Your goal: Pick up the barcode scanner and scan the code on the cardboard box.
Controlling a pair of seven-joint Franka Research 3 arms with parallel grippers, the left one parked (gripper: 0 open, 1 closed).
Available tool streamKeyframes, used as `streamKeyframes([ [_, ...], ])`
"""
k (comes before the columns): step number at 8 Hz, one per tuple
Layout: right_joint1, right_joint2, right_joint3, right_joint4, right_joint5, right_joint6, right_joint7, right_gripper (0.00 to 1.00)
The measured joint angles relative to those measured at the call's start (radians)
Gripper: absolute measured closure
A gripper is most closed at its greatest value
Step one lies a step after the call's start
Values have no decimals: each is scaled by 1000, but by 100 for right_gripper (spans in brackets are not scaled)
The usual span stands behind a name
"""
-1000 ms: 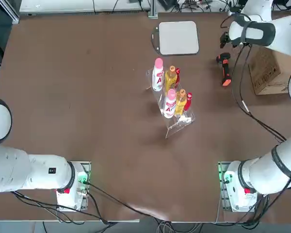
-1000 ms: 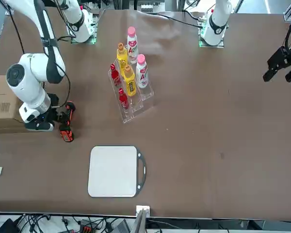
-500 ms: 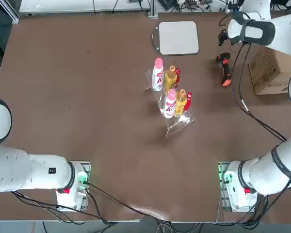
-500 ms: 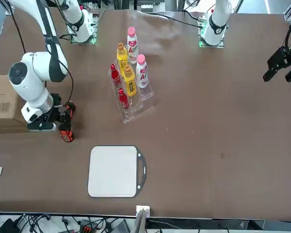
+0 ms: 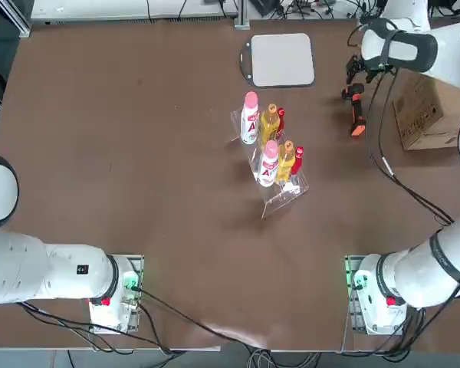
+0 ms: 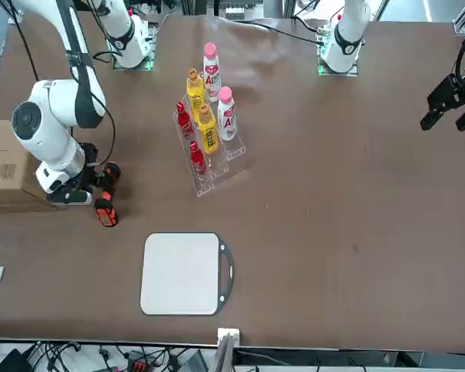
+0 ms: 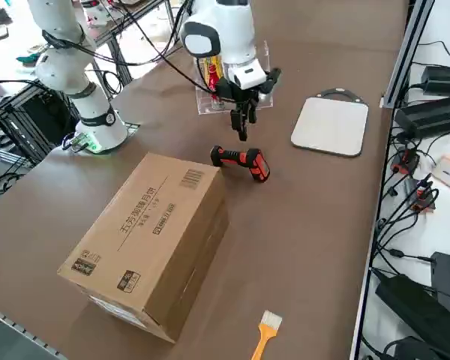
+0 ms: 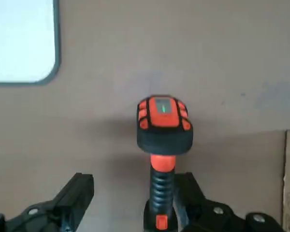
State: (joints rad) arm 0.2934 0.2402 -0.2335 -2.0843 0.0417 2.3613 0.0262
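The barcode scanner [image 7: 241, 160] lies on its side on the brown table [image 5: 138, 153], between the cardboard box [image 7: 148, 238] and the grey pad [image 7: 331, 126], apart from both; its head points toward the far edge, its orange-tipped handle toward the robot's side; bare tabletop rings it all round. The right gripper [image 7: 242, 124] hangs well above the handle with fingers spread wide and nothing between them; in the wrist view the handle [image 8: 162, 193] runs up between the two fingers [image 8: 77, 193], nearer one than the other, and no contact shows. The box sits at the table's right edge, its barcode label [image 6: 8, 170] visible in the front view. The clear rack of bottles [image 5: 272, 153] stands mid-table, well apart; a small brush [image 7: 265, 330] lies near the table's far edge beyond the box.
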Motion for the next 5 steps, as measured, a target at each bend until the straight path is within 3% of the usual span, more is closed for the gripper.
streamKeyframes([
  [5, -19, 166, -3, -11, 1, 156, 0, 0],
])
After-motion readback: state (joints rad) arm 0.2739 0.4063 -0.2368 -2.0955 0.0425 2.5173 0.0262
